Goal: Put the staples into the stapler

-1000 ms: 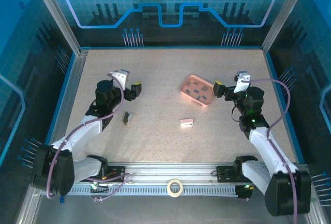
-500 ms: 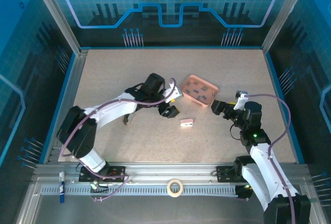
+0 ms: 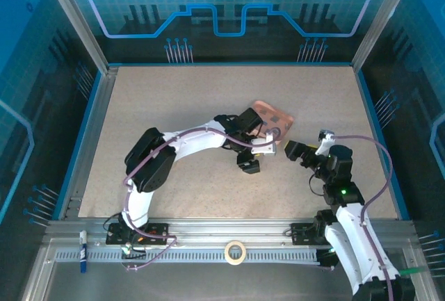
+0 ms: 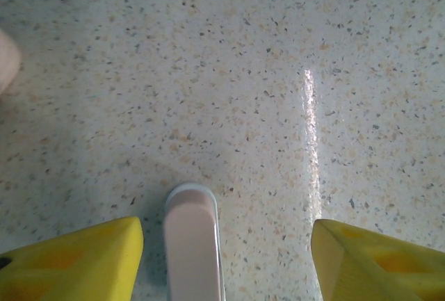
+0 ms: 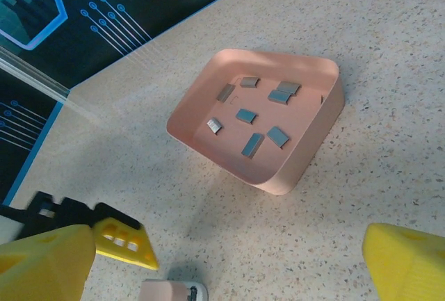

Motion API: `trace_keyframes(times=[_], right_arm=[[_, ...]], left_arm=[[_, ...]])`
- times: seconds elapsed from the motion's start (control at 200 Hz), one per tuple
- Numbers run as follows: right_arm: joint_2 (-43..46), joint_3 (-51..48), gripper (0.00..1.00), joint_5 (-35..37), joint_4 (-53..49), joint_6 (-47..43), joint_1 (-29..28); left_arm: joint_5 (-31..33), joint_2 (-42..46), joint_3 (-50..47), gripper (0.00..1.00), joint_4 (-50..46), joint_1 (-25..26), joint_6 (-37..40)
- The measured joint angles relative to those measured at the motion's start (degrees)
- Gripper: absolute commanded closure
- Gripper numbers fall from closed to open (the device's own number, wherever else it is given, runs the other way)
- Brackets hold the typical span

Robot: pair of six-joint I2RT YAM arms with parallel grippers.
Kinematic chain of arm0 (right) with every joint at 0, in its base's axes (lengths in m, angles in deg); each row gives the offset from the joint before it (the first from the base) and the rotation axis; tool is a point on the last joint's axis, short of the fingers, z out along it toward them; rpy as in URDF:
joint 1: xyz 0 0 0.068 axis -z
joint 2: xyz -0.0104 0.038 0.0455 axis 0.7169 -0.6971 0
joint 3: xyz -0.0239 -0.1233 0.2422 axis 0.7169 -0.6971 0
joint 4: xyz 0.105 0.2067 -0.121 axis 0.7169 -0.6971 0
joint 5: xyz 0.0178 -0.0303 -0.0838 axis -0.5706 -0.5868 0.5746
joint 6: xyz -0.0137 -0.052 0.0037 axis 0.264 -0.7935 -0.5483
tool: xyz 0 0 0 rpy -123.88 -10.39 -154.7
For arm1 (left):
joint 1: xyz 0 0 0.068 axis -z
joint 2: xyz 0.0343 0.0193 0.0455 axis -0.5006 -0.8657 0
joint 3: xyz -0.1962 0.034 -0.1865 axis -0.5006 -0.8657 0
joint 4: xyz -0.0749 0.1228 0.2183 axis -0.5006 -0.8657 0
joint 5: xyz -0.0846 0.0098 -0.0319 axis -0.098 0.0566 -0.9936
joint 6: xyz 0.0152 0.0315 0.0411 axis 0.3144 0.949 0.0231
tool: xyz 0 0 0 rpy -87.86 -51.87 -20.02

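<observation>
Left claw (image 4: 226,247) parted astride pink stapler (image 4: 191,245), no contact. Right claw (image 5: 229,254) spread wide, empty, near tray (image 5: 306,149).

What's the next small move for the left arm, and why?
Probably ease the left pincer forward and close it on the pink stapler: it lies between the open yellow fingers, nearer one of them, untouched. The staples lie in the tray, so the stapler likely needs holding first.

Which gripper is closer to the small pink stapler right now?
Left. The left gripper straddles the pink stapler, one finger on each side, not touching. The right gripper hangs open to the stapler's right, facing the tray.
</observation>
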Motion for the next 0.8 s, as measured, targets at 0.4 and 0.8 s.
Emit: trace_keyframes(times=[0.4,0.8], right_arm=[[5.8,-2.8,0.0,0.7,-3.3,1.6,0.0],[4.5,-2.8,0.0,0.4,-4.4,1.6,0.0]], left_arm=[[3.7,-5.6,3.4,0.42,-1.2,0.8,1.3],[5.4,-5.9,3.3,0.81,-0.9,0.8,1.3]])
